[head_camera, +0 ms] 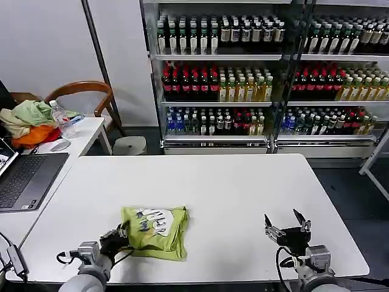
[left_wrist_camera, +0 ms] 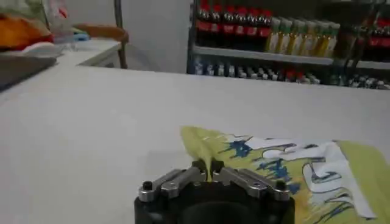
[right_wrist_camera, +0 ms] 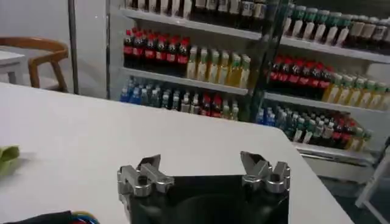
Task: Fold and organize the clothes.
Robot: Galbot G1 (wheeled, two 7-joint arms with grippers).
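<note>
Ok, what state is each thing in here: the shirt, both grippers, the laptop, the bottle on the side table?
T-shirt: folded into a small bundle, white-and-blue print up, on the table.
Left gripper: shut, at the shirt's left edge.
Right gripper: open, holding nothing, over bare table.
Laptop: open.
Bottle: upright, capped.
Clothes heap: unfolded, piled on the side table.

A white worktop [head_camera: 243,201] spans the foreground. To its left stands a second white table [head_camera: 85,137] bearing an open laptop [head_camera: 24,179], a white mouse [head_camera: 59,145], a clear plastic water bottle [head_camera: 62,120], and a heap of pale green, cream and orange garments [head_camera: 29,123]. A wooden chair [head_camera: 85,91] stands behind that table, with a round grey stool [head_camera: 129,145] just beside it. Along the back, glass-fronted coolers [head_camera: 267,79] hold rows of bottled drinks.
</note>
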